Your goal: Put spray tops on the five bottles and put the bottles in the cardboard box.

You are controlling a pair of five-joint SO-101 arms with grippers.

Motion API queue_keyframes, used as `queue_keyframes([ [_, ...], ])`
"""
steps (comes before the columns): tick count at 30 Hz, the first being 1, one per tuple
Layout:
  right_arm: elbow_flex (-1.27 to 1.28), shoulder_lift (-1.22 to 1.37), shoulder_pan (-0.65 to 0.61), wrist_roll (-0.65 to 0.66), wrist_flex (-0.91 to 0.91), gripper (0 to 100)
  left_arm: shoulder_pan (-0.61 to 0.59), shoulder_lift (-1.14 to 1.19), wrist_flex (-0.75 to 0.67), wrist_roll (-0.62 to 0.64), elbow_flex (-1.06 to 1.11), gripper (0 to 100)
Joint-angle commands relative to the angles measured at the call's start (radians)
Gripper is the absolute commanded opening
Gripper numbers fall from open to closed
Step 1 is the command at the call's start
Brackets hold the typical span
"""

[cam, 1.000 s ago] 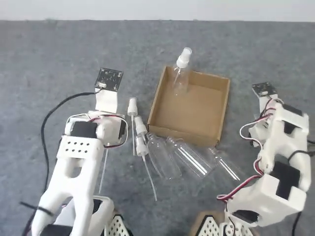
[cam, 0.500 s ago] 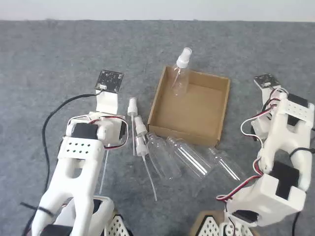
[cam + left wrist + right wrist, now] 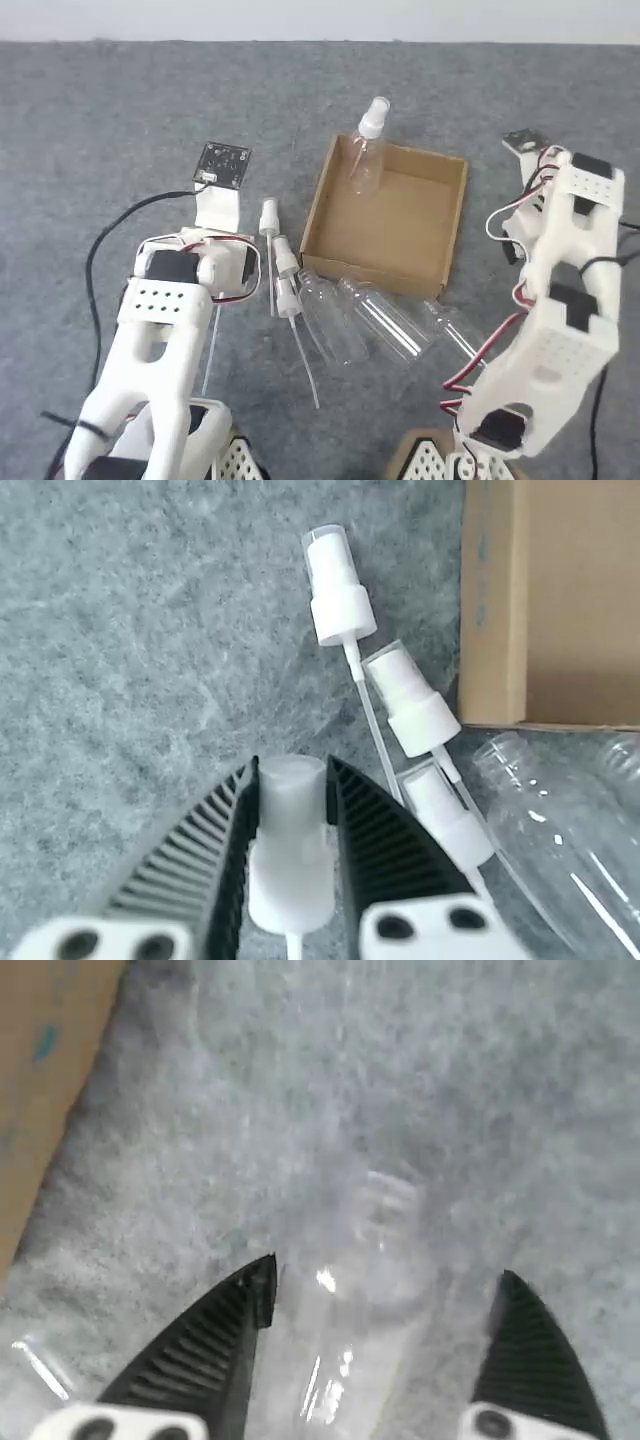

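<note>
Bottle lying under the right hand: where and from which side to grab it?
Across the body of the bottle, just below the neck, from straight above. It lies flat on the mat, and the open right hand straddles it.

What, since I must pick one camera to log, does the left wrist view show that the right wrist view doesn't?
Left wrist view: left gripper shut on a spray top; three loose tops beside the box. Right wrist view: right gripper, open, astride a bottle. Both: box edge, carpet, a lying clear bottle, though not surely the same one.
</note>
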Motion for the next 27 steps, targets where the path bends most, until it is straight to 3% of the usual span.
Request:
queue_keyframes([
  [1,-0.129,0.042,0.025,-0.018,0.002,18.4,0.005,-0.041,-0.029,-0.009,-0.007,1],
  [10,-0.167,0.021,0.074,-0.012,0.008,0.4,0.003,-0.041,-0.031,-0.008,-0.007,1],
  [19,-0.163,-0.191,0.079,-0.023,0.061,0.6,0.003,-0.043,-0.029,-0.006,-0.007,1],
  [27,-0.060,-0.490,-0.038,-0.114,0.107,0.6,-0.005,-0.052,0.005,-0.005,-0.084,1],
])
